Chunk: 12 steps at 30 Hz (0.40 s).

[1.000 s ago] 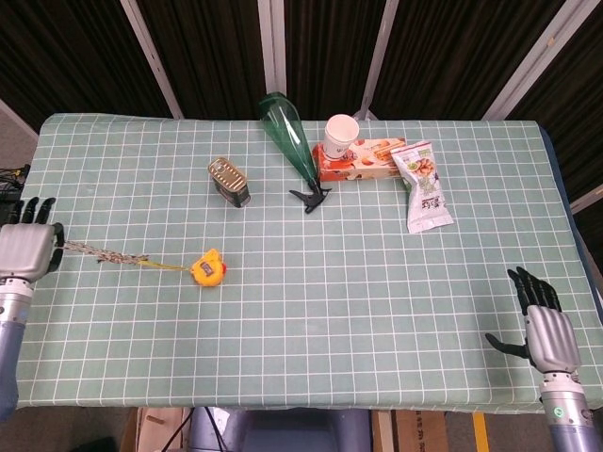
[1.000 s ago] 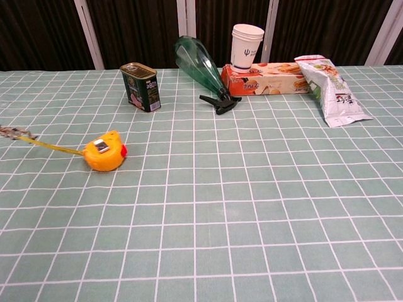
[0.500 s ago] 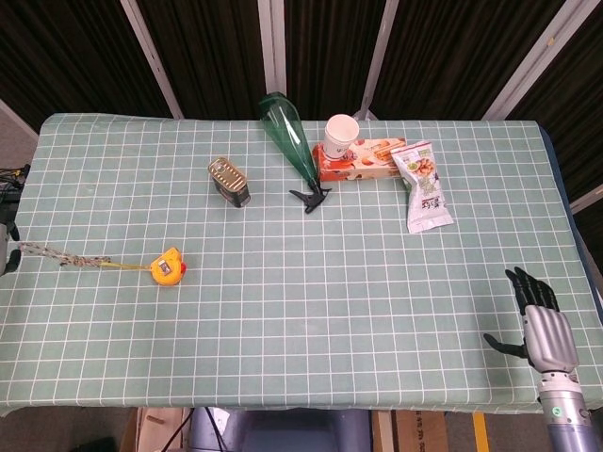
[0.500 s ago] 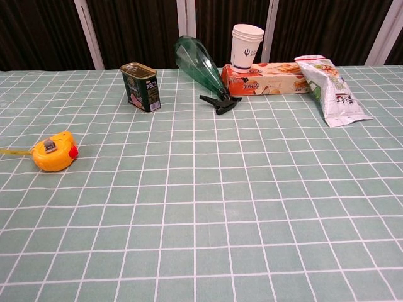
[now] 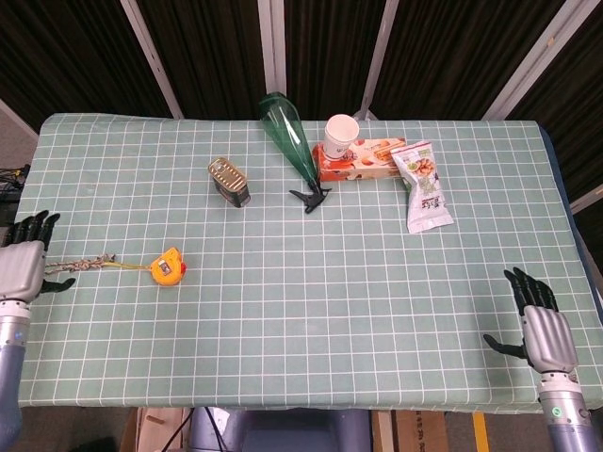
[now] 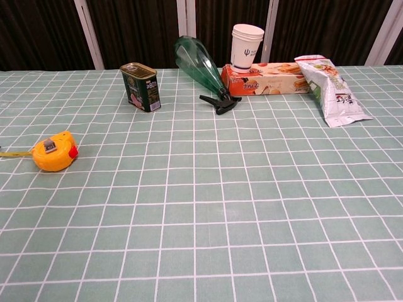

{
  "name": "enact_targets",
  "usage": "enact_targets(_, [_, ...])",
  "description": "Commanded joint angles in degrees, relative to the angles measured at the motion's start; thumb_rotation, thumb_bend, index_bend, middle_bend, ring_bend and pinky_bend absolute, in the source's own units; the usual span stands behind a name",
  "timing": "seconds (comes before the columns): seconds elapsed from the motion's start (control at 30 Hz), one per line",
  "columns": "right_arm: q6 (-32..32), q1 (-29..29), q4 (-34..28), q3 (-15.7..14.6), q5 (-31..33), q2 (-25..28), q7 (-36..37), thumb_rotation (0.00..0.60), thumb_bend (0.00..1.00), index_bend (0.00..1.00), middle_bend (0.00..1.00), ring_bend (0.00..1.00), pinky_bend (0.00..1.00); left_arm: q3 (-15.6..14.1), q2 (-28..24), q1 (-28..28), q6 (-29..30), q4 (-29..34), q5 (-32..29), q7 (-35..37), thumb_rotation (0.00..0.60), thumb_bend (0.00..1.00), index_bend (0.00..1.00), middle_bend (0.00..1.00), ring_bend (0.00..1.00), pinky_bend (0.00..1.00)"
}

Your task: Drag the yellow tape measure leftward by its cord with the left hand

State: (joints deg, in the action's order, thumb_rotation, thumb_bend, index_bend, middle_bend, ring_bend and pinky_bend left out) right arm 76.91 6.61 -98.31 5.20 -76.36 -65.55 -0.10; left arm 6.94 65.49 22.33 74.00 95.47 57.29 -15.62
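Observation:
The yellow tape measure (image 5: 168,267) lies on the green checked tablecloth at the left; the chest view shows the tape measure (image 6: 55,151) at its left edge. A short yellow strip and a braided cord (image 5: 83,263) run left from it and lie slack on the cloth. My left hand (image 5: 21,264) sits at the table's left edge with its fingers spread apart, and the cord's end lies right beside it. My right hand (image 5: 546,328) rests open near the front right corner, far from the tape measure. Neither hand appears in the chest view.
Along the back stand a green tin can (image 5: 229,181), a green spray bottle (image 5: 293,149) lying on its side, a paper cup (image 5: 340,134) on a snack box (image 5: 363,160), and a snack bag (image 5: 423,186). The table edge (image 5: 19,188) is close to my left hand.
The tape measure slid left over the past second, then stopped. My left hand has come further into view with fingers spread, and the cord has gone slack.

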Motion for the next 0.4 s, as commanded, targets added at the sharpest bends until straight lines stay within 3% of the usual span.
enact_targets(0.03, [0.0, 0.1, 0.3, -0.3, -0.5, 0.0, -0.4, 0.600, 0.17, 0.00, 0.00, 0.00, 0.00, -2.0, 2.0, -3.6, 6.3, 6.1, 8.5, 1.9, 0.600, 0.03, 0.00, 0.00, 0.00, 0.00])
enact_targets(0.2, [1.3, 0.1, 1.3, -0.7, -2.8, -0.4, -1.3, 0.600, 0.17, 0.00, 0.00, 0.00, 0.00, -7.1, 5.0, -6.2, 9.4, 6.5, 17.9, -0.1, 0.600, 0.03, 0.00, 0.00, 0.00, 0.00])
enact_targets(0.4, [1.9, 0.1, 2.4, -0.9, -3.9, -1.0, -1.7, 0.600, 0.17, 0.00, 0.00, 0.00, 0.00, -9.2, 6.8, -7.2, 9.6, 3.4, 23.4, 0.2, 0.600, 0.03, 0.00, 0.00, 0.00, 0.00])
